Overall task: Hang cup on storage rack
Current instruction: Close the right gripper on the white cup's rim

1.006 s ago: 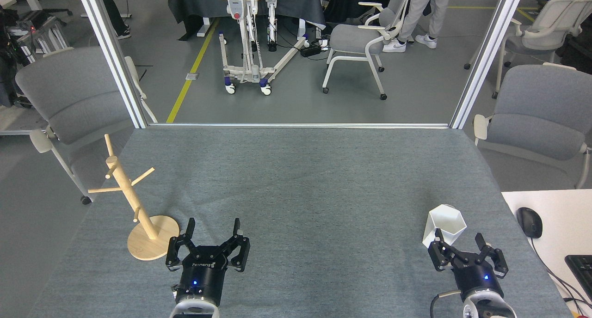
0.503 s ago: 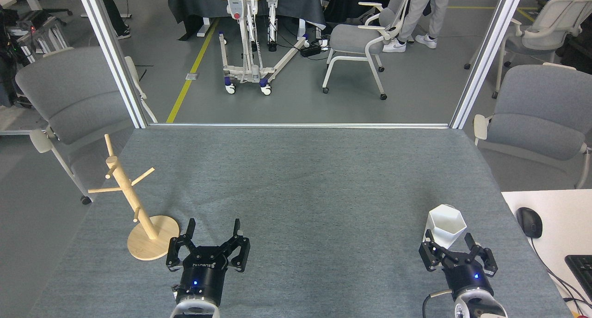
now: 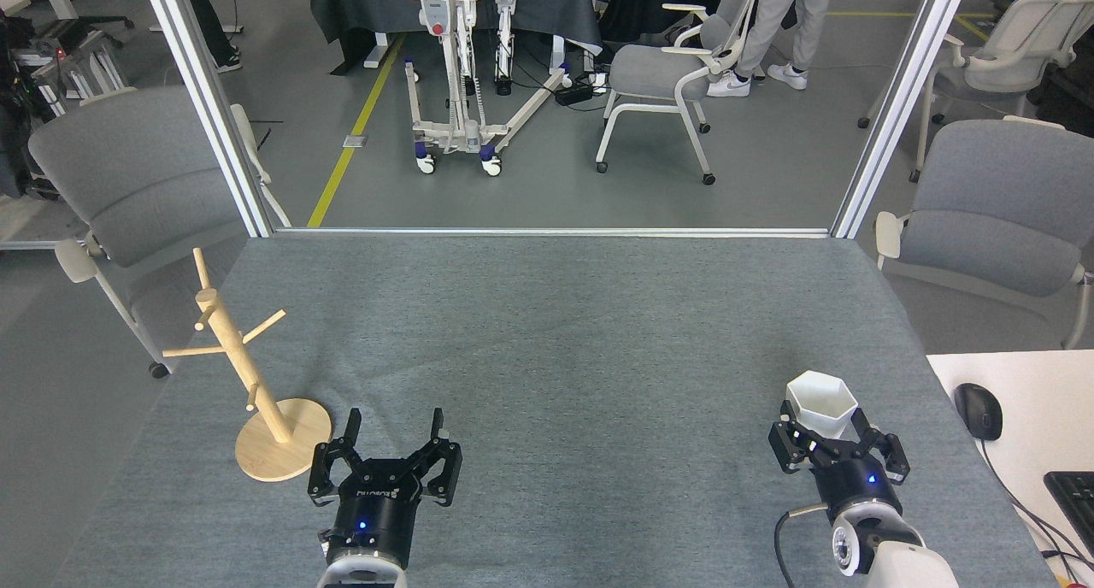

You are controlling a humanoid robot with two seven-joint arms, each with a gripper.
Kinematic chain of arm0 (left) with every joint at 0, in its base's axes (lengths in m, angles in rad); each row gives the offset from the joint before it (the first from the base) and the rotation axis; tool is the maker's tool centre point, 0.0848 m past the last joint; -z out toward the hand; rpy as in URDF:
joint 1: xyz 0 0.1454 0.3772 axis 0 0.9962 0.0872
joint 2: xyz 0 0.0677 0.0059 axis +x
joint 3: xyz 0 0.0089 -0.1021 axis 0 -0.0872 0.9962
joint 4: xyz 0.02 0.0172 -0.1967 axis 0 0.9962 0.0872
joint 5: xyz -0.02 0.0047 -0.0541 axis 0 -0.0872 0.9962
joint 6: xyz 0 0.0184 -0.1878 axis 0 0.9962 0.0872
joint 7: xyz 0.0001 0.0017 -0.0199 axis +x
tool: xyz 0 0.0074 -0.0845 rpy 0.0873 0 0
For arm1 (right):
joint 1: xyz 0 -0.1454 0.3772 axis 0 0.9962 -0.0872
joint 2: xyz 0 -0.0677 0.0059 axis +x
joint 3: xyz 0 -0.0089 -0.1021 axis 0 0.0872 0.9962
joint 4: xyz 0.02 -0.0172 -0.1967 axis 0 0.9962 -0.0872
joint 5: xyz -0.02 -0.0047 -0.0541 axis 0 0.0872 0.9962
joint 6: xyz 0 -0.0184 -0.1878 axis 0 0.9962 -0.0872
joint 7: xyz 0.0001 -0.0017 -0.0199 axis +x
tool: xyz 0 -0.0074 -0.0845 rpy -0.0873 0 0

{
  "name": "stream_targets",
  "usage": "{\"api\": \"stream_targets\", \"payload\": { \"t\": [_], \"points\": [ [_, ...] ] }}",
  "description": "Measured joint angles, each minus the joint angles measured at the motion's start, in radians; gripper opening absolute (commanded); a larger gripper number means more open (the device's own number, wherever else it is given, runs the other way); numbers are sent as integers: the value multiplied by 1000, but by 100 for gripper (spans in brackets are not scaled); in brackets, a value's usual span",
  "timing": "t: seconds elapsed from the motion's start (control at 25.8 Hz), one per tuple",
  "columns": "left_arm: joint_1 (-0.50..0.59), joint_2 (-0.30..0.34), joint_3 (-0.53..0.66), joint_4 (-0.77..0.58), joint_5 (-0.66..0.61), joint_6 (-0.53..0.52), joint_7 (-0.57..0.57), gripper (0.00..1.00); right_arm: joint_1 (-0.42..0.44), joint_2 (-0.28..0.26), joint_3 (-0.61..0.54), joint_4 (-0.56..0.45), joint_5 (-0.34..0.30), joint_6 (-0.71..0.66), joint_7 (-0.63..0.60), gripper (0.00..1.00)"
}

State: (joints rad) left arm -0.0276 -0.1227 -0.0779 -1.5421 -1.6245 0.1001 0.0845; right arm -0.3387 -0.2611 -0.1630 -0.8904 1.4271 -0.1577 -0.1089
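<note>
Head view. The cup stands upright, rim up, near the bench's right edge toward the near corner. The right hand sits directly on its near side, fingers spread wide to either side of the cup's lower body; contact cannot be confirmed. The left hand is wide open and holds nothing, near the front edge. The storage rack stands just beside it near the left edge, well apart from the cup.
</note>
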Motion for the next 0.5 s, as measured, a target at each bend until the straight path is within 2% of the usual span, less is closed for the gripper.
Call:
{"api": "stream_targets", "payload": {
  "t": [0.5],
  "points": [
    [0, 1, 1, 15, 0, 9, 0, 100, -21, -9, -1, 18, -2, -1, -3, 100]
  ]
}}
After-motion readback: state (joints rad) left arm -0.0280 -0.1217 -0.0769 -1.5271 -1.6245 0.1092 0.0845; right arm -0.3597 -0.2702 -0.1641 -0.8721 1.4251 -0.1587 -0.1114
